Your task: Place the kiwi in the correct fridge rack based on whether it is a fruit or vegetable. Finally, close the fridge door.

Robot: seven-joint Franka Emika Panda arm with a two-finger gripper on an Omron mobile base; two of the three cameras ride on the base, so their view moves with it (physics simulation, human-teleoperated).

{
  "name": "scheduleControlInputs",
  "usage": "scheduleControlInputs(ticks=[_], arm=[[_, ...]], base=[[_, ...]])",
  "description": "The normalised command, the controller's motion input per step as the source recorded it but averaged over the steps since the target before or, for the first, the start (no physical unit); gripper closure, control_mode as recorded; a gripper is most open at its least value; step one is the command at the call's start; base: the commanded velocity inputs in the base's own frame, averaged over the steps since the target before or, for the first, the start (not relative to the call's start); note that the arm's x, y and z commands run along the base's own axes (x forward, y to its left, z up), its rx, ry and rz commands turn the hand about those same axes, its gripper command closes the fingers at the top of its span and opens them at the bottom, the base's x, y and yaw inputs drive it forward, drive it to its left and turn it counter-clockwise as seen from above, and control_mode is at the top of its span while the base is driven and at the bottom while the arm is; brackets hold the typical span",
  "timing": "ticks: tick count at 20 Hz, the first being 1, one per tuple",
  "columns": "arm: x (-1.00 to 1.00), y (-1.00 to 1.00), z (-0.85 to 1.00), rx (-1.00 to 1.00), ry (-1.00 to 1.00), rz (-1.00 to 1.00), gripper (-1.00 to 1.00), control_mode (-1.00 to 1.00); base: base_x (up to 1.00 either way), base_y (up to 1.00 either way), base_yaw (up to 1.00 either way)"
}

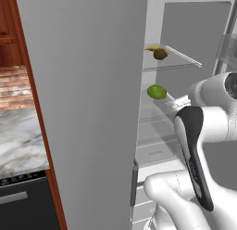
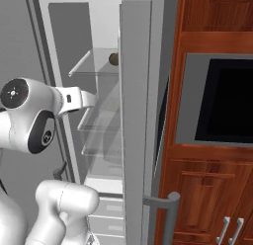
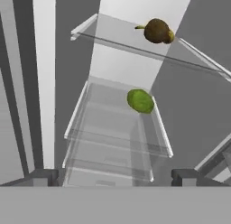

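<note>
**Operator:** Up on the top shelf, is that my fruit?

**Spotter:** Yes. Your kiwi (image 3: 156,30) sits on the fridge rack (image 3: 122,38), the highest glass pane, touching a banana (image 3: 170,36) whose yellow barely peeks out behind it. From the left base camera you get the same pairing, kiwi (image 1: 160,54) in front of the banana (image 1: 152,48), toward the left of the rack (image 1: 183,57). One shelf down lies a green oval (image 3: 140,100), well apart from both.

**Operator:** And the gripper?

**Spotter:** Your gripper (image 3: 115,175) has its two dark tips spread wide with nothing between them, and it hangs back from the shelves. So I judge the placing done.

**Operator:** What's left for me?

**Spotter:** Closing up. The fridge door (image 2: 141,115) stands open on the right, its edge toward you, with the grey bar handle (image 2: 170,209) low down. You'll likely need to swing the arm around to its outer face to push.

**Operator:** Anything about the surfaces?

**Spotter:** The shelves are thin, flat, clear panes with pale edges. The kiwi is dull brown and egg-shaped, the oval smooth and bright. The door is plain matte grey, and warm reddish wood cabinets (image 2: 212,189) stand just beside it.
</note>
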Motion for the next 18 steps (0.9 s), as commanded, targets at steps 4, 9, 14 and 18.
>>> scheduleControlInputs(ticks=[4, 9, 14, 18], arm=[[-0.65, 0.09, -0.26, 0.19, 0.18, 0.00, -1.00, -1.00], [-0.11, 0.12, -0.10, 0.01, 0.02, -0.02, -1.00, -1.00], [0.00, 0.00, 0.00, 0.00, 0.00, 0.00, -1.00, -1.00], [0.00, 0.00, 0.00, 0.00, 0.00, 0.00, -1.00, -1.00]], base=[[0.00, 0.00, 0.00], [0.00, 0.00, 0.00], [0.00, 0.00, 0.00], [0.00, 0.00, 0.00]])
